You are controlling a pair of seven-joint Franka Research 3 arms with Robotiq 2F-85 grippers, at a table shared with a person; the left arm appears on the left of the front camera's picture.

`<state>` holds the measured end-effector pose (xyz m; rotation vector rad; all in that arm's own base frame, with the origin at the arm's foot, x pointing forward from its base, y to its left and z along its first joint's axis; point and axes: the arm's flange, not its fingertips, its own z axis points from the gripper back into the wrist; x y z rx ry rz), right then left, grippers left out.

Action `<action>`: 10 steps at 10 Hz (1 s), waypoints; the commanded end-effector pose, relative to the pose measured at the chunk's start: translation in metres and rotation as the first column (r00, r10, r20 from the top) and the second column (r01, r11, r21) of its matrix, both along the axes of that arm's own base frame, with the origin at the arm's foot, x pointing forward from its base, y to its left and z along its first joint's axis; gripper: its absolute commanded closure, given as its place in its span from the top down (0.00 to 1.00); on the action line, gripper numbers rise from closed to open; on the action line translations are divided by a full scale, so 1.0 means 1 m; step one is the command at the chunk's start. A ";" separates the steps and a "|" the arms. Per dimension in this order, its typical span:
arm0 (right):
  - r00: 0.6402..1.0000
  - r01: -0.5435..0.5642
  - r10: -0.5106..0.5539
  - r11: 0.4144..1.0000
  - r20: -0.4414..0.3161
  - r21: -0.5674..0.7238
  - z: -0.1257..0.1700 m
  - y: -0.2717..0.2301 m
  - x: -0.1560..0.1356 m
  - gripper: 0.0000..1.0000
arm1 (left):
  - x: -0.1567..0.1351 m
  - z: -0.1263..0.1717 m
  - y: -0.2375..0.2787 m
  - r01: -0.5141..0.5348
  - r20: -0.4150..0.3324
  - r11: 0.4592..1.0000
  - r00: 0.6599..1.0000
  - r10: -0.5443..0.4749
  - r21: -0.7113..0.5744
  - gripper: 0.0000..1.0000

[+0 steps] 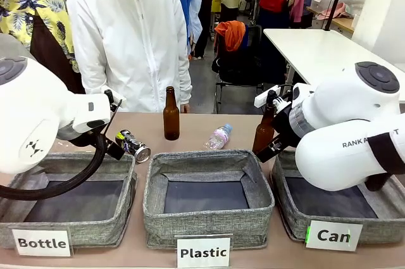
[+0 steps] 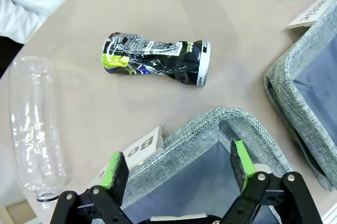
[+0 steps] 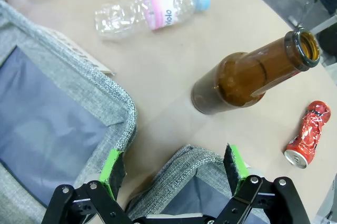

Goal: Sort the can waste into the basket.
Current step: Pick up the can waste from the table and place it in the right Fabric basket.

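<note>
Here, the red can lies just past the rim of the basket, its length crosswise to the closing line of the right gripper, open wide and empty

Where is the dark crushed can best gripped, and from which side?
Across its pinched middle, from above, probably with the open left tool. The dark can lies on its side on the table; the crushed waist looks narrower than both ends, so the pads should sit there without sliding.
</note>
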<state>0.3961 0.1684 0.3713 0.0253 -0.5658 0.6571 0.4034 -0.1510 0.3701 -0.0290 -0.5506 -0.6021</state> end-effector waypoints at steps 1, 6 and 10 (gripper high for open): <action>0.999 -0.037 0.037 0.999 0.005 -0.018 0.013 -0.005 -0.001 1.00 | 0.000 0.000 0.000 0.000 0.000 1.000 1.000 0.000 0.000 1.00; 0.920 0.186 -0.031 0.912 -0.390 0.365 0.133 -0.051 -0.029 1.00 | -0.083 0.124 -0.008 0.003 -0.336 0.930 0.932 -0.136 -0.369 1.00; 0.829 0.367 0.159 0.569 -0.536 0.736 0.141 -0.188 -0.048 1.00 | -0.093 0.151 0.134 -0.116 -0.429 0.649 0.834 -0.348 -0.752 1.00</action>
